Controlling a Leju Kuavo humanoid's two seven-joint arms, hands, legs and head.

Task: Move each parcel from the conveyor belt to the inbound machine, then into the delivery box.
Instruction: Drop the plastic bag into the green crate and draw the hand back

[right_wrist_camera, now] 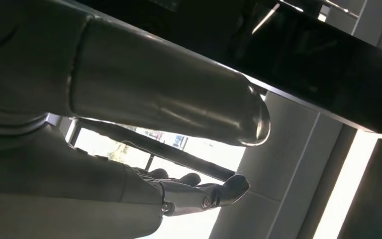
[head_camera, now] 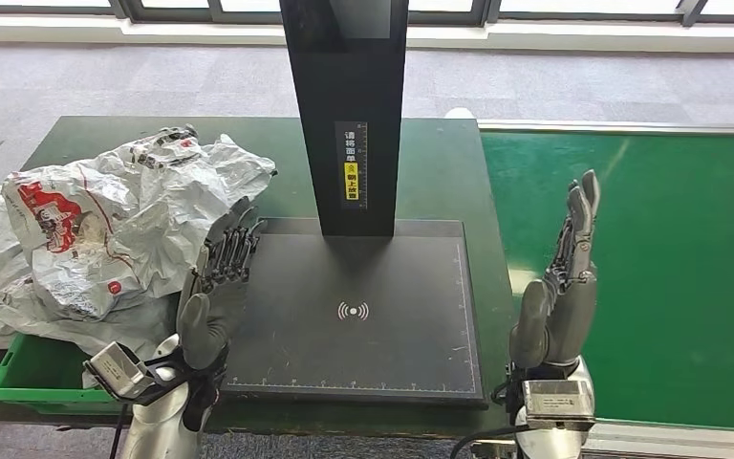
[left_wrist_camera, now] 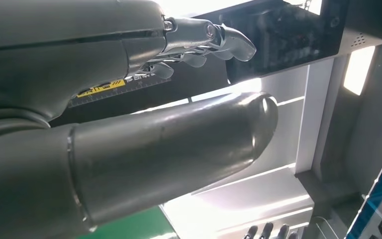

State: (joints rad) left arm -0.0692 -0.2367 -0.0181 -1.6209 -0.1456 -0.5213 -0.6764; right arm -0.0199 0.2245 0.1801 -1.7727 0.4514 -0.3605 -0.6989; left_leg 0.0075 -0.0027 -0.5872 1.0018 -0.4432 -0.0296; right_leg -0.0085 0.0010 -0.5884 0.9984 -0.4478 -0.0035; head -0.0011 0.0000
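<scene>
The long green conveyor belt (head_camera: pixel 650 277) runs along the right and carries no parcel in view, so nothing waits to be picked. The dark green table (head_camera: pixel 440 172) holds the flat black inbound machine (head_camera: pixel 354 316), its pad bare under a black upright post (head_camera: pixel 349 105) whose yellow label bears small writing too fine to read. Crumpled white plastic parcels (head_camera: pixel 115 229) with red print are heaped at the left over the green plastic delivery box (head_camera: pixel 19 378). The left hand (head_camera: pixel 220 287) and right hand (head_camera: pixel 564 287) stand upright, fingers straight and apart, holding nothing, likely waiting.
</scene>
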